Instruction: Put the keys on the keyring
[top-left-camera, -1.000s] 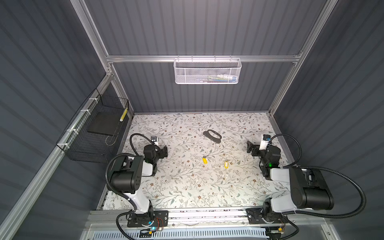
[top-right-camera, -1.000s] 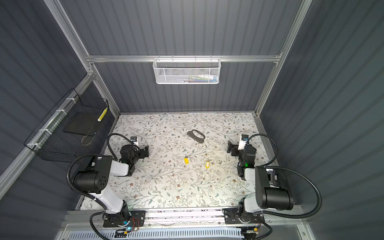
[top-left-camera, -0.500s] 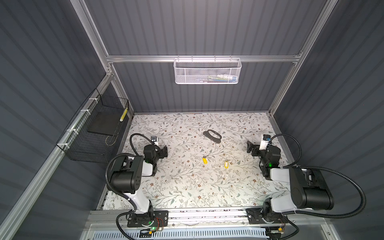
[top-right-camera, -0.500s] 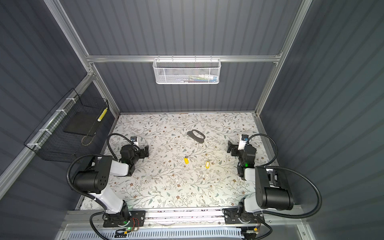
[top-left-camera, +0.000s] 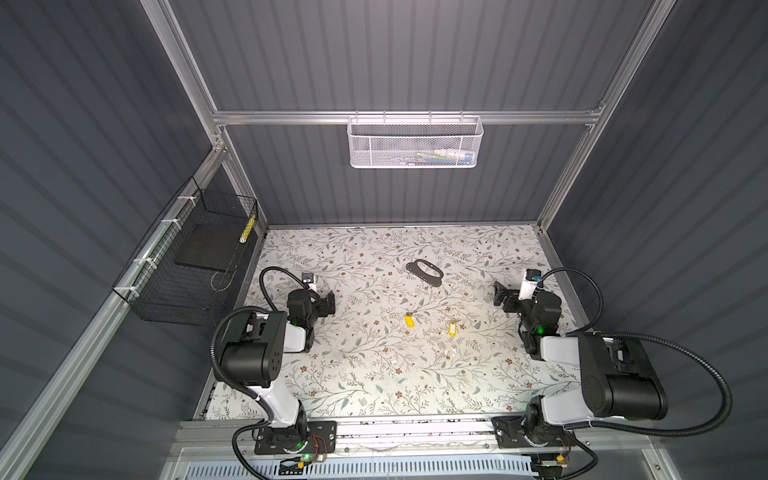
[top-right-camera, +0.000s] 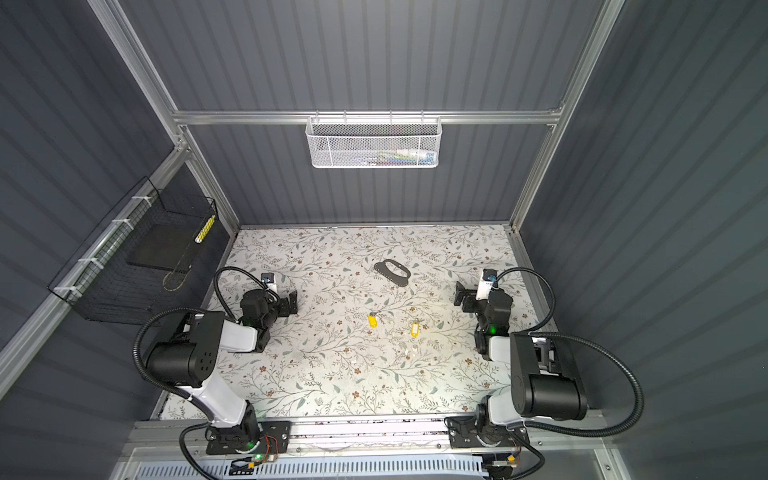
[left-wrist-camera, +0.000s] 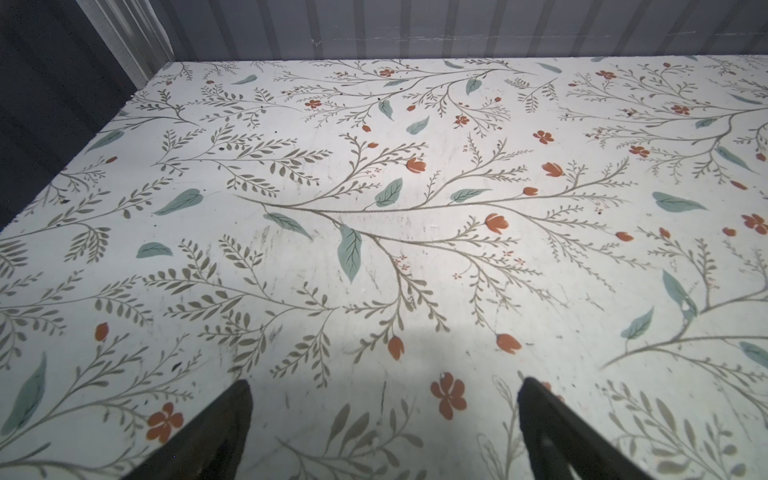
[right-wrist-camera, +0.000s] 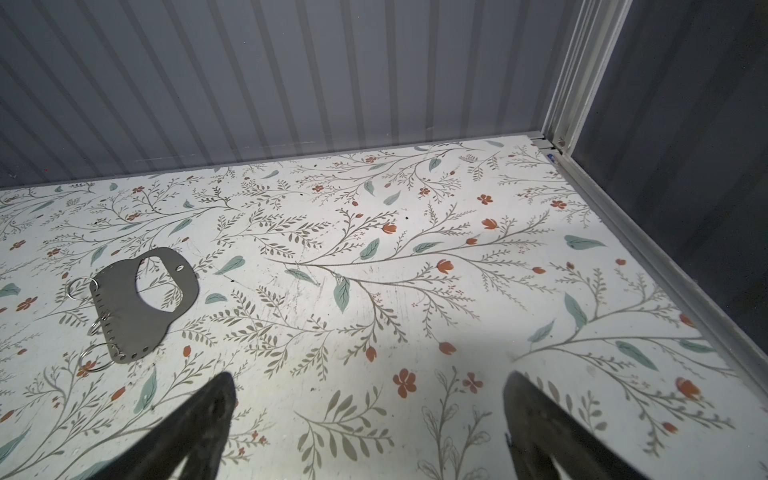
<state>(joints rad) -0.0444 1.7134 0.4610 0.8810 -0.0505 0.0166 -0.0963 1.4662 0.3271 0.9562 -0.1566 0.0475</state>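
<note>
The keyring is a flat dark grey oval loop lying on the floral table toward the back, right of centre. In the right wrist view the keyring shows thin metal split rings along one edge. The two keys, yellow tags, lie apart in mid-table, nearer the front than the loop. My left gripper rests open at the left side, nothing between its fingers. My right gripper stands open and empty at the right.
A white mesh basket hangs on the back wall. A black wire basket hangs on the left wall beside the left arm. Grey ribbed walls and an aluminium frame bound the table.
</note>
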